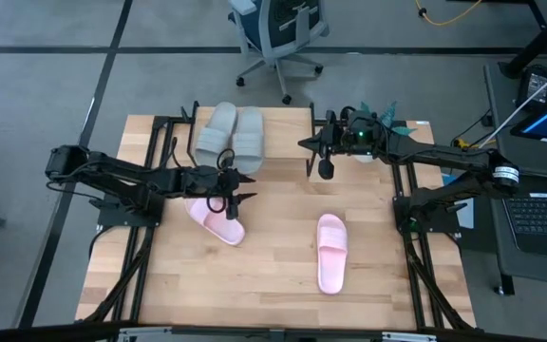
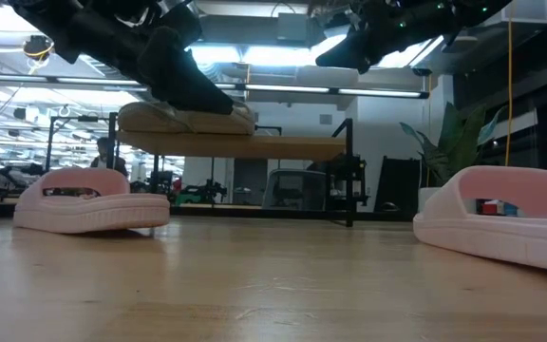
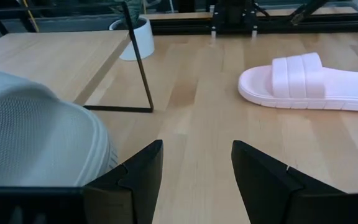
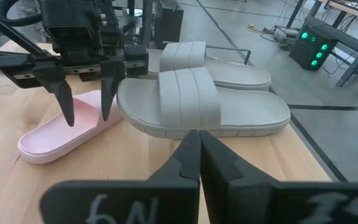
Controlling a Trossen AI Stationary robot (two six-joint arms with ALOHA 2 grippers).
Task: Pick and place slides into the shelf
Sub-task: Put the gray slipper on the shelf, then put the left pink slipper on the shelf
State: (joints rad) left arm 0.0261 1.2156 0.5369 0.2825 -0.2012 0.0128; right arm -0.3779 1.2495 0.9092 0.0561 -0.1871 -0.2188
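1. Your left gripper [image 1: 228, 193] sits left of centre, fingers spread apart and holding nothing. It hangs over the near pink slide [image 1: 216, 219], tips pointing mostly sideways, to the right, as the high view shows.
2. That pink slide lies flat on the table [image 1: 283, 285]. Its long axis is diagonal, one end toward the table's middle-left and the other down-right. It is soft pale pink with a wide ribbed strap.
3. The two grey-green slides [image 1: 231, 136] are side by side on the shelf [image 2: 254, 147] at the table's far edge, just beside each other. Their long axes run roughly front to back and parallel. They have wide ribbed straps, a matte pale finish, and a mesh-textured footbed in the left wrist view.
4. The shelf has a light plank top on thin black legs. In the low view it stands behind both pink slides.
5. The second pink slide [image 1: 330, 252] is right of centre, well apart from the first. Its long axis runs nearly front to back, with the strap nearer the far end.
6. Your right gripper [image 1: 326, 169] is just right of centre, toward the far edge of the table, beside the shelf, fingers pressed together and holding nothing.
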